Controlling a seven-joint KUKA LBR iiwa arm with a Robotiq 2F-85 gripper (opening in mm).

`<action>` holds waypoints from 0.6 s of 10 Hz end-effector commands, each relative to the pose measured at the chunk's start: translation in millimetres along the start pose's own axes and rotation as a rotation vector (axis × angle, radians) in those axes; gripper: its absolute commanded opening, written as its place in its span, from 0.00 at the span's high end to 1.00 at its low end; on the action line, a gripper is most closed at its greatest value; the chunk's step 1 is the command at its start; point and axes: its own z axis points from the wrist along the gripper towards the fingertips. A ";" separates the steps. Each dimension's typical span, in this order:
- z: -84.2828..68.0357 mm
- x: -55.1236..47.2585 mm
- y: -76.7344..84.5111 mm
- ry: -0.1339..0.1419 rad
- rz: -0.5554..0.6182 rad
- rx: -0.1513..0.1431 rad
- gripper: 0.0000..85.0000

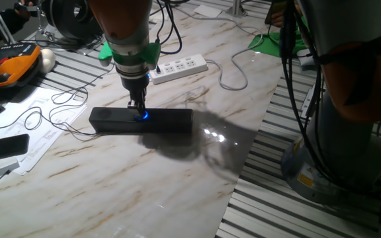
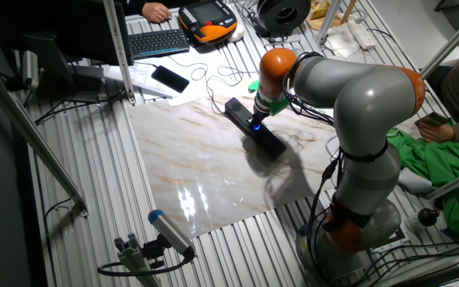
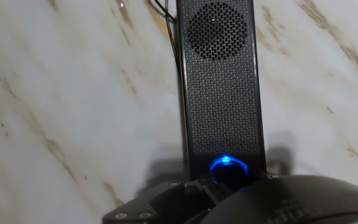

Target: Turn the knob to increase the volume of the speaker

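Knob [image 1: 142,116] glowed blue mid-length on the speaker [image 1: 164,120], which lay along the marble counter's [image 1: 144,192] far half in one fixed view, gripper [image 1: 137,108] pressed onto it. The other fixed view showed the speaker [image 2: 270,143] diagonal, bare marble toward the near edge. In the hand view the knob [image 3: 227,167] sat at the fingers; their spread could not be told.

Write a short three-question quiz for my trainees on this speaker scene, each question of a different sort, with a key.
1. True or false: the gripper is at the knob of the speaker.
2. What colour glows around the knob?
3. Which lies behind the speaker in the one fixed view? A) white power strip B) red mug C) blue box

Key: 1 true; 2 blue; 3 A
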 end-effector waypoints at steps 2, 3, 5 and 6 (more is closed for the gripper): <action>0.0 0.0 0.0 0.003 0.006 -0.003 0.80; 0.0 0.0 0.1 0.008 0.006 -0.005 0.80; -0.1 0.1 0.0 0.010 0.023 -0.007 0.80; -0.1 0.2 0.3 0.008 0.041 -0.008 0.80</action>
